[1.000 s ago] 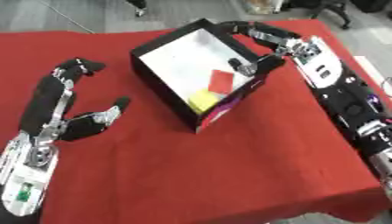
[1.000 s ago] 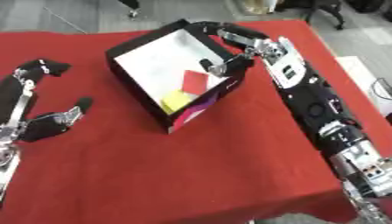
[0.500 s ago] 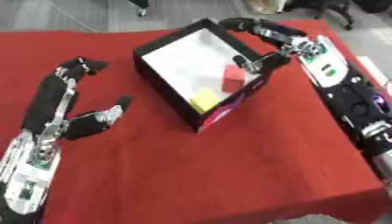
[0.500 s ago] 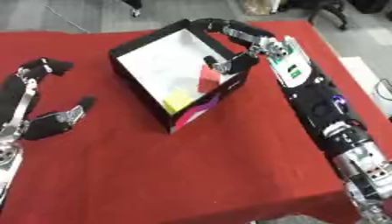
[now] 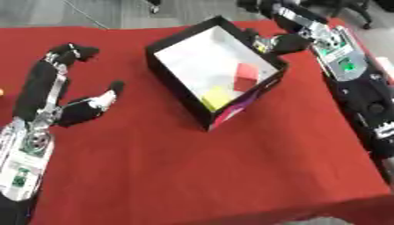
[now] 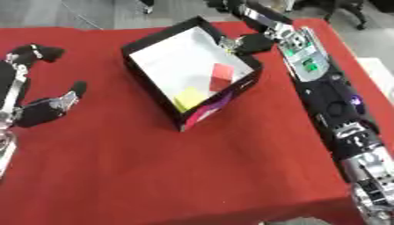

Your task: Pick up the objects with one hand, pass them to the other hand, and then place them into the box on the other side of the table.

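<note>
Your left eye view takes in the whole left hand (image 5: 73, 103), fingers stretched out long toward the far side of the red tablecloth (image 5: 192, 167) and thumb spread wide, holding nothing and touching nothing; the right eye view cuts that hand at its left edge and shows only the fingertips and thumb. The right eye view, in turn, gives you more of the right forearm running down the table's right side. Your right hand (image 6: 254, 30) sits at the far right corner of the black box (image 5: 173, 83), fingers curled, its thumb just over the box's rim; it appears to hold nothing, though the blur there makes that hard to be sure of. The box stands askew on the cloth, white inside, with a pink patch on its near outer corner. Inside it, a red block (image 5: 246, 71) lies near the right wall and a yellow block (image 5: 217, 95) lies toward the near corner, the two close together but apart.
</note>
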Controlling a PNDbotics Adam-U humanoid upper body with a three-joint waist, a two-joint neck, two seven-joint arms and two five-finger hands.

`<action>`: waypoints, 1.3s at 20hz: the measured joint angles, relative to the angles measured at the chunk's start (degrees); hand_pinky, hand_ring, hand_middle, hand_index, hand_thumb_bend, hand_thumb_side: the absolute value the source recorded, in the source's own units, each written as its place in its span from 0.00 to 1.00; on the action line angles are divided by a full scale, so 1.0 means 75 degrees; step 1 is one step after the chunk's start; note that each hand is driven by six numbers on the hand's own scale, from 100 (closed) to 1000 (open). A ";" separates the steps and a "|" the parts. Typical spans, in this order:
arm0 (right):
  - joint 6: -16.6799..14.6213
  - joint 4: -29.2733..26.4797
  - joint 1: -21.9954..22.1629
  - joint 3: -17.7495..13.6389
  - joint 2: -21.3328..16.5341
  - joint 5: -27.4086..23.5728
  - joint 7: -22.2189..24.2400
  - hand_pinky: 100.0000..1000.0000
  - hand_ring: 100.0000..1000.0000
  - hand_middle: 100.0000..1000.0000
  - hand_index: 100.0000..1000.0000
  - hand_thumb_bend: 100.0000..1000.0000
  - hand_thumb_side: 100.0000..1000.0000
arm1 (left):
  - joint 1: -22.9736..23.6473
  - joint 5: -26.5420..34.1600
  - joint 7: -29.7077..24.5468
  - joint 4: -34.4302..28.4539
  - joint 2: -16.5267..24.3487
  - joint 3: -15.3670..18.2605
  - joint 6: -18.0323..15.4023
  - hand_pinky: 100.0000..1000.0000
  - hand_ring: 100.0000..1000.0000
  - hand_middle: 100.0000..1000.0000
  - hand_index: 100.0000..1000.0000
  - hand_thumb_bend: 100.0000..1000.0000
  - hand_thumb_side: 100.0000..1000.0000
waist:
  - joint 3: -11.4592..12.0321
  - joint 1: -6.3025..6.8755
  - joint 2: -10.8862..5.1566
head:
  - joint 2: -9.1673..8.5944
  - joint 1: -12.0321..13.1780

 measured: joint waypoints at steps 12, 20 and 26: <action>0.1543 -0.0667 0.0209 -0.0521 -0.0425 -0.1540 0.0177 1.00 1.00 1.00 1.00 0.00 0.44 | -0.0564 0.0456 -0.0518 0.0257 0.1944 0.0664 0.0633 0.76 0.69 0.63 0.76 0.38 0.55 | 0.0003 0.0038 0.0000 | 0.0021 0.0280; 0.2347 -0.1033 0.0360 -0.0728 -0.0677 -0.2522 0.0524 1.00 1.00 1.00 1.00 0.00 0.45 | -0.0915 0.0830 -0.1253 0.1423 0.2775 0.0776 0.0776 0.79 0.71 0.65 0.78 0.34 0.57 | -0.0040 0.0049 0.0000 | 0.0010 0.0652; 0.2590 -0.1127 0.0484 -0.0753 -0.0865 -0.3295 0.0743 1.00 1.00 1.00 1.00 0.00 0.43 | -0.1091 0.0982 -0.2013 0.2399 0.3133 0.0818 0.0451 0.81 0.74 0.69 0.81 0.41 0.53 | -0.0076 0.0051 0.0000 | 0.0002 0.1012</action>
